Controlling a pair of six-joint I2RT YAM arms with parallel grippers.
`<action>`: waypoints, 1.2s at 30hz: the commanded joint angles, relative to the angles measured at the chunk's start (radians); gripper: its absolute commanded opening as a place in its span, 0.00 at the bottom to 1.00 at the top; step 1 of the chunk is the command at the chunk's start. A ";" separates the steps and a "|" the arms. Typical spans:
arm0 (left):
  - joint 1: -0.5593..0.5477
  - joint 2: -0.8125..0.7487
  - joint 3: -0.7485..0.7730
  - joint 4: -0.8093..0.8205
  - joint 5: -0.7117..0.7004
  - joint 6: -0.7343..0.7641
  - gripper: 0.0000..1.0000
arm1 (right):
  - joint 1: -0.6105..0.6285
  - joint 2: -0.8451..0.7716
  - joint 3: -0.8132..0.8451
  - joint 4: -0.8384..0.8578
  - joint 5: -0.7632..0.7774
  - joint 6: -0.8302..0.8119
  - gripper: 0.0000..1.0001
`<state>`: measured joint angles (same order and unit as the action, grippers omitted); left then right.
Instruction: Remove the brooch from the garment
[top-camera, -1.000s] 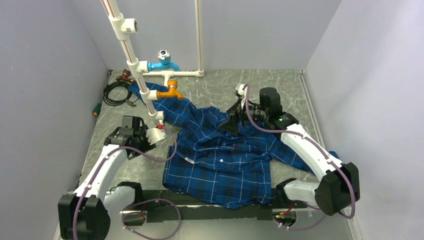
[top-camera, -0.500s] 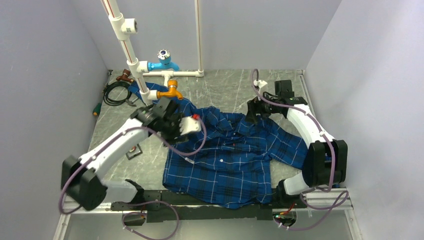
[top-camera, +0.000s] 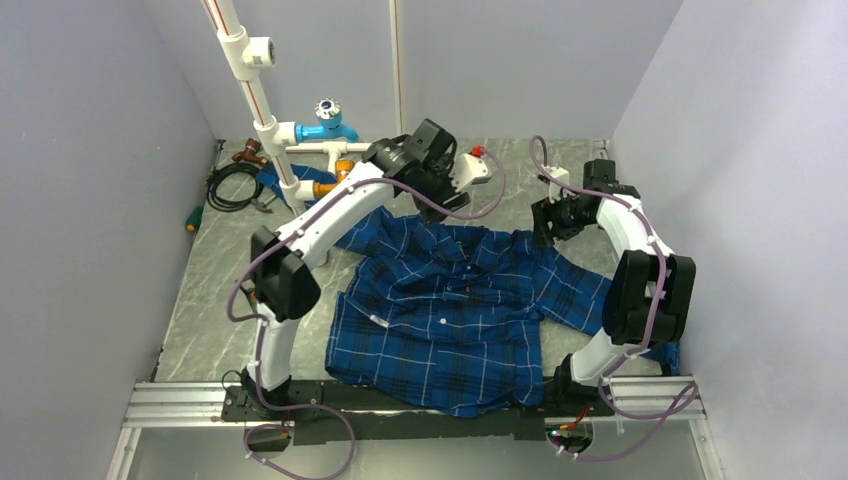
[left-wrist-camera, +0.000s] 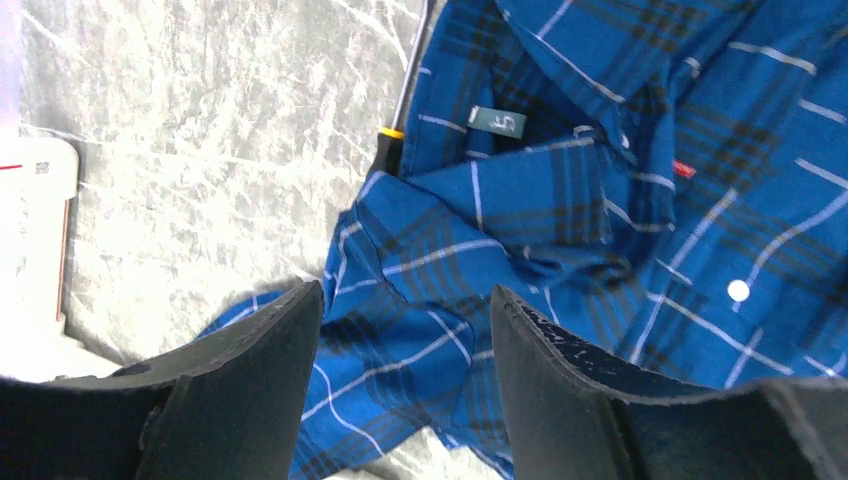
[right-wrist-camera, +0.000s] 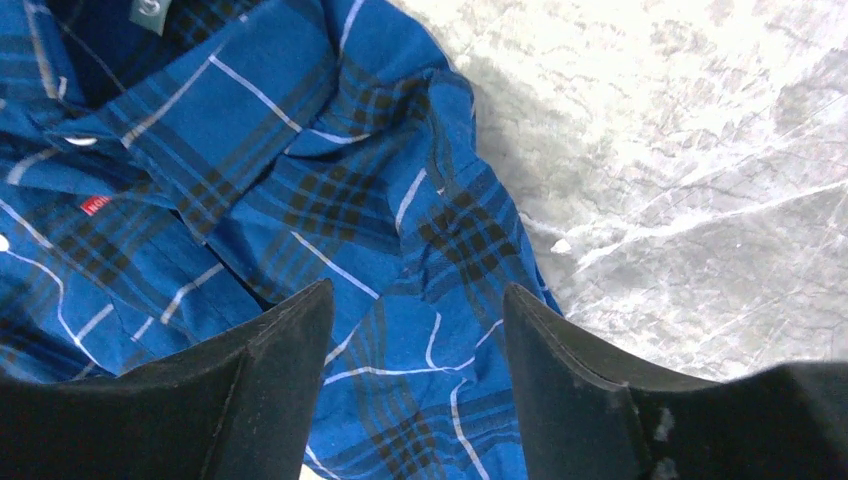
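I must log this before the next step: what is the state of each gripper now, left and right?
Left gripper: open, holding nothing, above the garment.
Right gripper: open, holding nothing, above the garment too.

shirt (top-camera: 450, 320): blue plaid, white lines | table (top-camera: 200, 290): grey marbled | tag (left-wrist-camera: 683, 169): red

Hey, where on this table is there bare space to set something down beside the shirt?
Bare tabletop runs between the left wall and the shirt, left of the left arm. A smaller patch lies behind the shirt, between the left end effector and the right end effector. The back-left corner is crowded: pipes, taps, coiled cable, screwdriver.
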<state>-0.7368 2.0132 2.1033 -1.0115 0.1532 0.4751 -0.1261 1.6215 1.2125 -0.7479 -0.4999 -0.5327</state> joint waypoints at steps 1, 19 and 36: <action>-0.005 0.108 0.079 0.008 -0.059 -0.052 0.66 | -0.020 0.029 0.028 -0.033 0.006 -0.055 0.64; -0.005 0.088 -0.152 0.375 0.018 0.046 0.54 | -0.138 0.080 0.043 -0.104 -0.045 -0.151 0.42; -0.001 -0.481 -0.715 0.435 0.199 0.152 0.66 | 0.228 0.267 0.308 0.028 -0.167 0.068 0.50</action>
<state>-0.7391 1.6039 1.4445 -0.6292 0.2874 0.5999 0.0765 1.7962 1.4704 -0.7261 -0.6682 -0.4999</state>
